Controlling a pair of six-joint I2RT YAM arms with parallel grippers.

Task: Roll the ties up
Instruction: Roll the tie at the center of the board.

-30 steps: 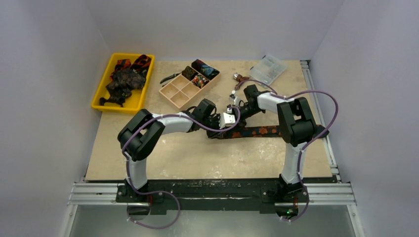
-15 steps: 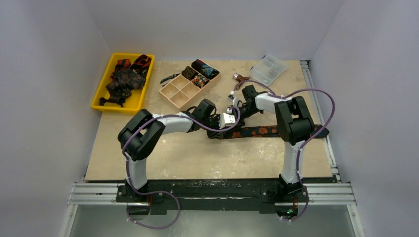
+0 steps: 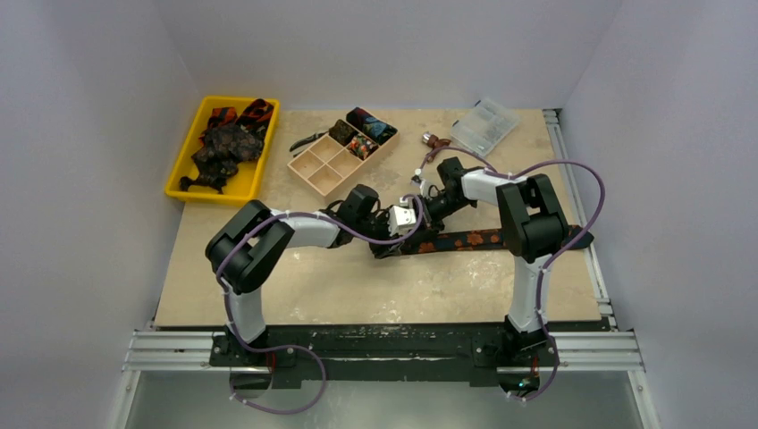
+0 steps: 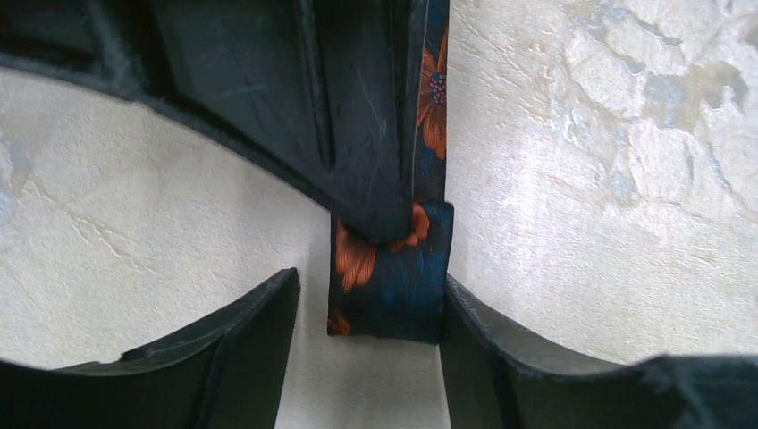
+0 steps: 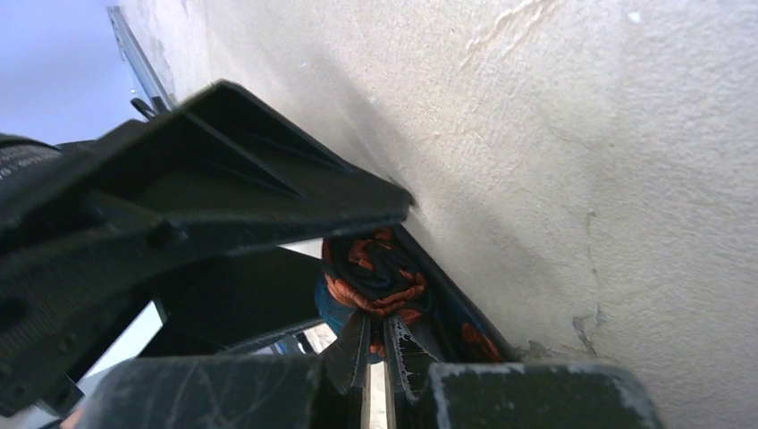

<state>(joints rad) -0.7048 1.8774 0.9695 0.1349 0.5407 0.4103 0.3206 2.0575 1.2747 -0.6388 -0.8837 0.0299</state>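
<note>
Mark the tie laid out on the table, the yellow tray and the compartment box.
tie (image 3: 465, 239), top external, flat patterned stretch.
yellow tray (image 3: 185, 150), top external, left rim.
compartment box (image 3: 313, 166), top external, bare near compartment.

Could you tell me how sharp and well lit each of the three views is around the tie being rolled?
Top external: even, soft light with no glare, though the tie is small in frame. Left wrist: the table and tie end are sharp, while the left gripper's fingers are dark and slightly soft. Right wrist: the rolled part sits in shadow at the right gripper, whose fingers are underexposed against the bright table.
</note>
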